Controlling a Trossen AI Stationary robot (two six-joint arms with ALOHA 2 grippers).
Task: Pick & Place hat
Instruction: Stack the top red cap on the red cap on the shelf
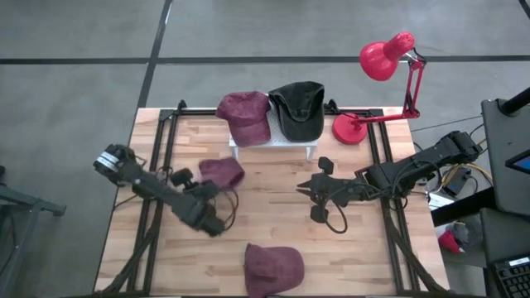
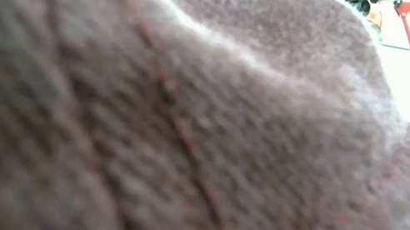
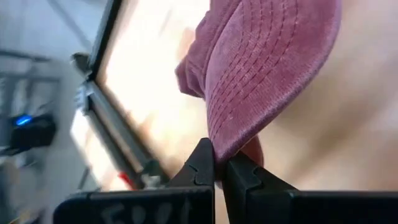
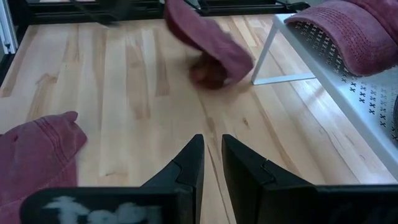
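A maroon hat (image 1: 222, 171) hangs over the table's left middle with my left gripper (image 1: 217, 190) shut on it; the right wrist view shows that hat (image 4: 208, 40) above its shadow. A second maroon hat (image 1: 244, 112) and a black hat (image 1: 300, 108) lie on a white rack (image 1: 273, 142) at the back. A third maroon hat (image 1: 273, 266) lies at the near edge and fills the low view (image 2: 186, 129). My right gripper (image 1: 317, 189) waits right of centre, its fingers (image 4: 186, 168) a narrow gap apart with nothing between them. My left gripper pinches the rim of the hat's stitched brim (image 3: 219, 146) between its two fingertips (image 3: 202, 165). It comes from the table's left, slanting down. The hat is lifted clear of the table, its crown away from the fingers.
A red desk lamp (image 1: 385, 58) stands at the back right, its base (image 1: 349, 128) beside the rack. Black frame rails (image 1: 161, 141) run along the table's left and right sides. Bare wood lies between the two grippers.
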